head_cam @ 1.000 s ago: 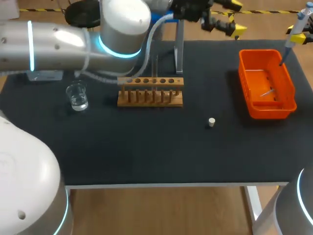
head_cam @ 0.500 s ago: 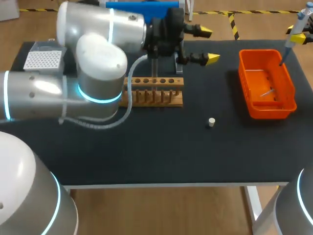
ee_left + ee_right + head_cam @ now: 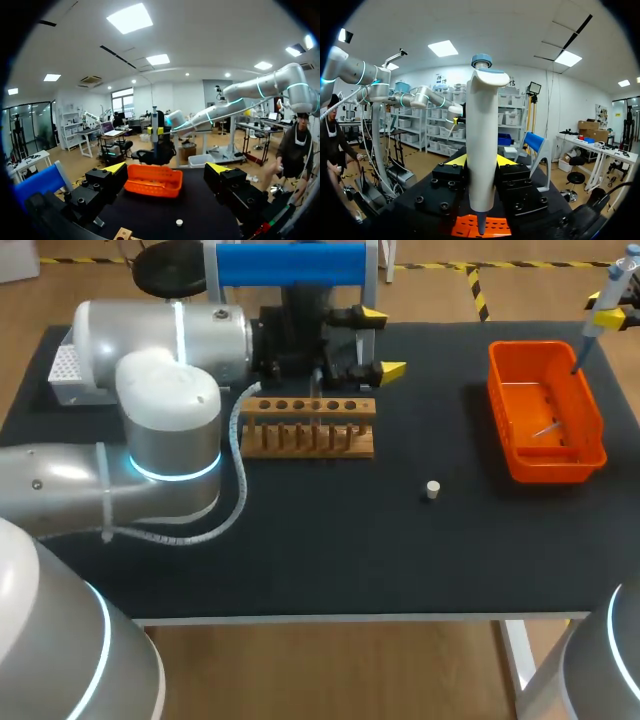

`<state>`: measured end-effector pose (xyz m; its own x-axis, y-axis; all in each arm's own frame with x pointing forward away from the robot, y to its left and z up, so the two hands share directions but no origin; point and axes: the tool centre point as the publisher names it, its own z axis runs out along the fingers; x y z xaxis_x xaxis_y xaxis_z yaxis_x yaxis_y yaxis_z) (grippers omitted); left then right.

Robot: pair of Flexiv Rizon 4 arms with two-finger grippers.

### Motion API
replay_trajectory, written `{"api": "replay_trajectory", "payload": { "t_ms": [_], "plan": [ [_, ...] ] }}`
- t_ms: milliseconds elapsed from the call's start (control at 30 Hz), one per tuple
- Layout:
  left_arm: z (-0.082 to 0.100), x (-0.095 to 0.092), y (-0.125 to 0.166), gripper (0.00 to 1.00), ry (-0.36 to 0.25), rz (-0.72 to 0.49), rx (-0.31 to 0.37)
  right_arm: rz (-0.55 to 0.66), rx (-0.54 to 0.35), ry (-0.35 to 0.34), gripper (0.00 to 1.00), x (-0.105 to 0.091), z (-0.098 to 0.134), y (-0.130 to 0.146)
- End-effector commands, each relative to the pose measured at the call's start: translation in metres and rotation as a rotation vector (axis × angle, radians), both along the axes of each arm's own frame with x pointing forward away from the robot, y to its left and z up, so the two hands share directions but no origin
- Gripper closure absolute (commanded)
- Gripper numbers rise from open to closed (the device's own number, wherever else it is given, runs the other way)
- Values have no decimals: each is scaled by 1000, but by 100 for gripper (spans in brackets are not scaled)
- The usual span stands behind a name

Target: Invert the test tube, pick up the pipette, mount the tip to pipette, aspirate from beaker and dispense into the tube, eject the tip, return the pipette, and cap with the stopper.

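The left gripper (image 3: 382,342) hangs just behind the wooden rack (image 3: 308,427), fingers apart with nothing between them. In its wrist view the orange bin (image 3: 152,181) and the stopper (image 3: 179,222) lie ahead on the black table (image 3: 330,540). The left arm (image 3: 150,440) covers the table's left part and most of the white tip box (image 3: 62,365). The blue stand (image 3: 290,262) rises behind the left gripper. The stopper lies alone between rack and bin, touching neither. The right gripper (image 3: 480,161) is clamped on the pipette (image 3: 481,140), which is held upright with its lower end above the bin's far corner.
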<state>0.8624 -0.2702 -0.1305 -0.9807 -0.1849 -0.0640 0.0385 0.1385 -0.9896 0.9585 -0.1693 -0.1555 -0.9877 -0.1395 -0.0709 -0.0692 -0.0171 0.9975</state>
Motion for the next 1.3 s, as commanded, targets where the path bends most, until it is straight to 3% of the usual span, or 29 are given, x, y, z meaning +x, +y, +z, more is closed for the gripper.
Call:
{"api": "replay_trajectory", "payload": {
  "t_ms": [33,367,833,933,1300],
  "plan": [
    [-2,-5,13,0,-14,8,-80,4,-3,0,100,1,0,-1],
    [-5,-5,22,0,-26,28,-91,4,-3,0,100,1,0,-1],
    [-6,-7,34,0,21,53,-97,4,-3,0,100,1,0,-1],
    [-8,-7,34,0,59,50,-90,4,-3,0,100,1,0,-1],
    [-8,-7,34,0,59,50,-90,4,-3,0,100,1,0,-1]
  ]
}}
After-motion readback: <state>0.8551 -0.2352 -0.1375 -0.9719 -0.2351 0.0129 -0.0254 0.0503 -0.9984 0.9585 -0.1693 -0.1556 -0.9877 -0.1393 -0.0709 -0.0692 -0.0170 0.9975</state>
